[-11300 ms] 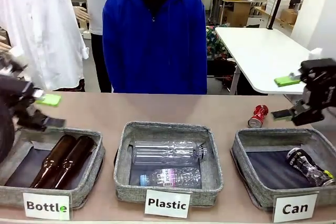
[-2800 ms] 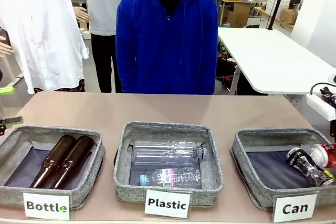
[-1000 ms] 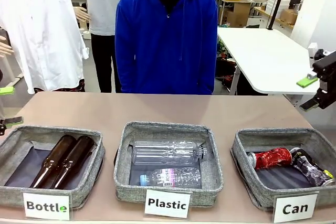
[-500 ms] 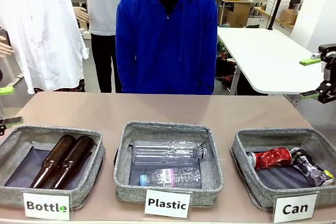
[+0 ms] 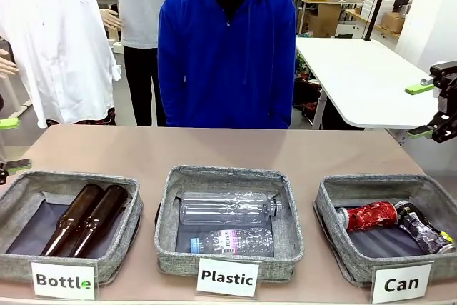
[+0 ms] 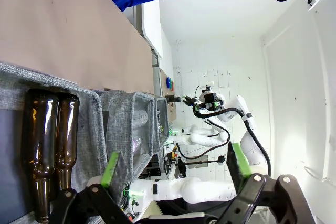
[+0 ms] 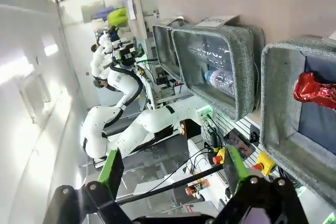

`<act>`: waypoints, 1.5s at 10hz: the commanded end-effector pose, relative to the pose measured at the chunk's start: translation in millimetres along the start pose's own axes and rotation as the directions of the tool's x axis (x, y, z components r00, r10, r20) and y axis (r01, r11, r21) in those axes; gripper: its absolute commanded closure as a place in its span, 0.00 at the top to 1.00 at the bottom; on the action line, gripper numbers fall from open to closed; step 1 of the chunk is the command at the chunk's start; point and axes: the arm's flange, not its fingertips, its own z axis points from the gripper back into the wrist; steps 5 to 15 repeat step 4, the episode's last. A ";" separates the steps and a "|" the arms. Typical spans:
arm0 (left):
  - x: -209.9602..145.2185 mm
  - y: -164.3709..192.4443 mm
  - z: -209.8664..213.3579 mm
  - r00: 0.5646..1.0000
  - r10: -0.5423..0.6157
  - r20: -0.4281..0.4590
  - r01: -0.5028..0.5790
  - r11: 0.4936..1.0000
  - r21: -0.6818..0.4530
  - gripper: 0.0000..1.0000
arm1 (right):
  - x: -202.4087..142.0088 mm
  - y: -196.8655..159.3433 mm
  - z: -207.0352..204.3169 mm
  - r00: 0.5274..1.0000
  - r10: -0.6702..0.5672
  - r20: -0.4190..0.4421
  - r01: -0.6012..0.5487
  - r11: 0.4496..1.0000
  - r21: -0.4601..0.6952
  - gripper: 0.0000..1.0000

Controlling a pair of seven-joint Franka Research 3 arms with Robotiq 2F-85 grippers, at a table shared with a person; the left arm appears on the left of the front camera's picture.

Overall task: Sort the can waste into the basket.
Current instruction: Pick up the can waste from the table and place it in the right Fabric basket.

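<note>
Grey fabric basket (image 5: 335, 194) labelled "Can" holds both cans: the crushed red can (image 5: 367, 215) beside the black can (image 5: 419, 227). My right tool (image 5: 427, 111) hangs above, spread wide and empty; my left tool (image 6: 173, 169) too. Sorting looks complete; nothing calls for another pick.

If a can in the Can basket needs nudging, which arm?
Right, probably. The right end effector hangs open just behind the Can basket, where the red can and black can lie. The left end effector is open beyond the Bottle basket.
</note>
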 end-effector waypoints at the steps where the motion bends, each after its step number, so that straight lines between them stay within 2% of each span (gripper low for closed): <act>1: -1.4 -4.2 0.4 1.000 0.006 -0.006 -0.006 1.000 -0.005 1.00 | -0.7 0.7 4.8 1.000 0.019 -0.012 -0.019 1.000 -0.002 1.00; 15: -1.4 -4.2 0.4 1.000 0.006 -0.006 -0.006 1.000 -0.005 1.00 | -0.7 0.7 4.8 1.000 0.019 -0.012 -0.019 1.000 -0.002 1.00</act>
